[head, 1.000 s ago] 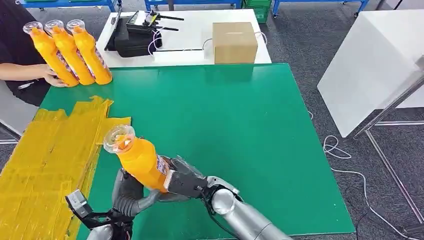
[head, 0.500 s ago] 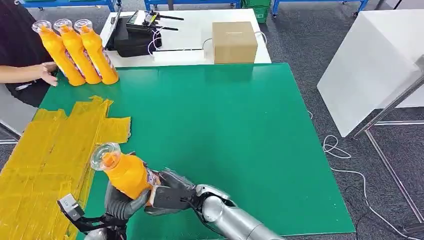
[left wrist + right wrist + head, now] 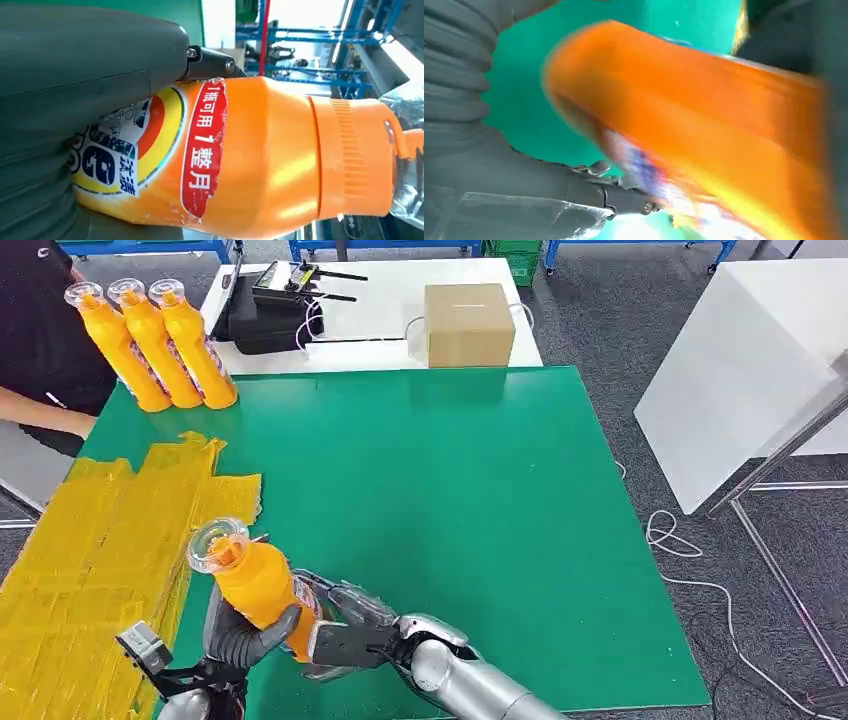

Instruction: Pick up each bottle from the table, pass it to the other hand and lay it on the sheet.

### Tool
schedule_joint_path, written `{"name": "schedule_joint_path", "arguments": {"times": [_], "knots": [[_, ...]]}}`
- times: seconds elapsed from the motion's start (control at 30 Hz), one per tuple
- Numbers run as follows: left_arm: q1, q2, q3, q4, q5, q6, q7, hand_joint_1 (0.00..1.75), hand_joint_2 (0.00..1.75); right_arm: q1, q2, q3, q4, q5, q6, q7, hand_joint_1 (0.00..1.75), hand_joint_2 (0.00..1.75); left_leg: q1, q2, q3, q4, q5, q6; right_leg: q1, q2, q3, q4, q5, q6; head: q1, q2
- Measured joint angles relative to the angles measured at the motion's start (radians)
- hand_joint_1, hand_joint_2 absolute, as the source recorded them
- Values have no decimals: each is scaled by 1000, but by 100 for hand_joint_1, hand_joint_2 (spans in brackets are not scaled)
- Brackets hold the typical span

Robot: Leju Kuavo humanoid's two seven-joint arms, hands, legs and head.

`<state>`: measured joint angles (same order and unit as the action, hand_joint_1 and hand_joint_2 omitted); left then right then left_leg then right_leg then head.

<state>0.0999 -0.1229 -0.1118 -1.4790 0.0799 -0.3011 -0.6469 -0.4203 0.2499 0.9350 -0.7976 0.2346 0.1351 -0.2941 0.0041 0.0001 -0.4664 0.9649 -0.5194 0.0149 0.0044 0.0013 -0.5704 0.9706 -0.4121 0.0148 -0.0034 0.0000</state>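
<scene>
Fingers of the left hand (image 3: 243, 632) wrap the lower body of an orange plastic bottle with a clear cap and a printed label (image 3: 255, 582), the grey thumb curled across its front. The bottle stands nearly upright, tilted a little toward the yellow side, its cap above the hand. In the left wrist view the thumb (image 3: 95, 65) lies over the label and the bottle (image 3: 260, 160) runs away from the palm. The right hand (image 3: 345, 635) sits just beside the left, against the bottle's base on the opposite side; its fingers are spread around the lower body, but whether they are pressing on it I cannot tell. The right wrist view is blurred: the orange bottle (image 3: 704, 125) crosses in front of the right hand (image 3: 539, 185), over green.

Under both hands is the flat green tabletop (image 3: 470, 510). Just outboard of the left hand lies the crumpled yellow sheet (image 3: 90, 560), spread along that edge of the table; the held bottle is above the green, close to the sheet's border.

Far beyond the left hand, at the table's far corner, 3 more orange bottles with clear caps (image 3: 155, 345) stand touching in a row. A person's arm (image 3: 45, 412) rests near them. Farther on, a white table (image 3: 390, 310) carries a brown cardboard box (image 3: 469, 324) and a black case (image 3: 270, 320).
</scene>
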Motion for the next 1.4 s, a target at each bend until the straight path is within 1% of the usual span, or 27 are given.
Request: {"name": "schedule_joint_path", "arguments": {"times": [0.03,0.1,0.17,0.23,0.3,0.33,0.37,0.47,0.6,0.63,0.67,0.73,0.8,0.83,0.97,1.17,1.33,1.4], "knots": [[-1,0,1,-1,-24,25,-6,175,175,1,-2,-1,-2,0,-9,1,0,0,0,0,0,0,0,0,0,0,0,0,0,0,0,0],[-3,4,13,-10,-150,152,-16,175,175,9,-14,-15,-16,-2,-39,3,0,0,0,0,0,0,0,0,0,0,0,0,0,0,0,0],[-18,23,44,-16,-369,394,9,175,175,25,-48,-49,-61,-5,-57,3,0,0,0,-1,0,0,0,0,0,0,0,0,0,0,0,0],[-35,48,91,-16,-619,649,59,175,175,43,-89,-98,-116,-5,-56,6,0,0,0,-1,0,0,0,0,0,0,0,0,0,0,0,0],[-48,87,137,-15,-846,833,131,175,175,61,-128,-150,-175,-5,-43,6,0,0,0,0,0,0,0,0,0,0,0,0,0,0,0,0],[-52,98,148,-13,-914,871,168,175,175,67,-140,-168,-195,-5,-36,6,0,0,0,0,0,0,0,0,0,0,0,0,0,0,0,0],[-60,122,167,0,-1055,927,236,175,175,75,-159,-195,-227,-5,-25,6,0,0,0,0,0,0,0,0,0,0,0,0,0,0,0,0],[-88,173,185,72,-1278,975,361,175,175,88,-187,-232,-279,-6,-8,6,0,0,0,0,0,0,0,0,0,0,0,0,0,0,0,0],[-140,211,184,216,-1378,992,442,175,175,88,-207,-242,-307,-11,6,6,0,0,0,0,0,0,0,0,0,1,0,0,0,0,0,0],[-153,220,184,253,-1385,991,450,0,175,89,-210,-244,-313,-12,6,6,0,0,0,0,1,0,0,0,0,1,0,0,0,0,0,0],[-164,227,184,280,-1385,985,454,0,0,89,-213,-244,-316,-13,7,6,0,0,0,1,1,0,0,0,0,1,0,0,0,0,0,0],[-195,240,178,354,-1374,924,451,0,0,89,-219,-245,-324,-19,9,6,0,0,0,0,0,0,0,0,0,0,0,0,0,0,0,0],[-216,256,168,419,-1331,837,415,0,0,88,-222,-245,-328,-23,18,5,0,0,0,0,0,0,0,0,0,1,0,1,0,0,0,0],[-222,259,164,440,-1317,820,402,0,0,88,-223,-245,-328,-23,19,5,0,0,0,0,0,0,0,0,0,1,0,1,0,0,0,0],[-263,279,148,511,-1294,796,384,0,0,88,-228,-245,-330,-23,24,4,0,0,0,-1,0,0,0,0,-1,0,1,1,0,0,0,0],[-275,287,139,547,-1215,759,340,0,0,87,-230,-245,-330,-22,27,2,0,0,0,-1,2,0,1,0,-2,0,2,1,0,0,0,0],[-267,287,138,542,-1066,730,246,0,0,85,-233,-245,-330,-22,35,-3,0,0,0,-1,2,0,1,-1,-2,0,3,1,0,0,0,0],[-240,278,157,485,-861,654,148,0,0,89,-234,-247,-330,-4,13,-22,0,0,0,-1,2,0,1,-1,-1,0,2,1,0,0,0,0]]}}
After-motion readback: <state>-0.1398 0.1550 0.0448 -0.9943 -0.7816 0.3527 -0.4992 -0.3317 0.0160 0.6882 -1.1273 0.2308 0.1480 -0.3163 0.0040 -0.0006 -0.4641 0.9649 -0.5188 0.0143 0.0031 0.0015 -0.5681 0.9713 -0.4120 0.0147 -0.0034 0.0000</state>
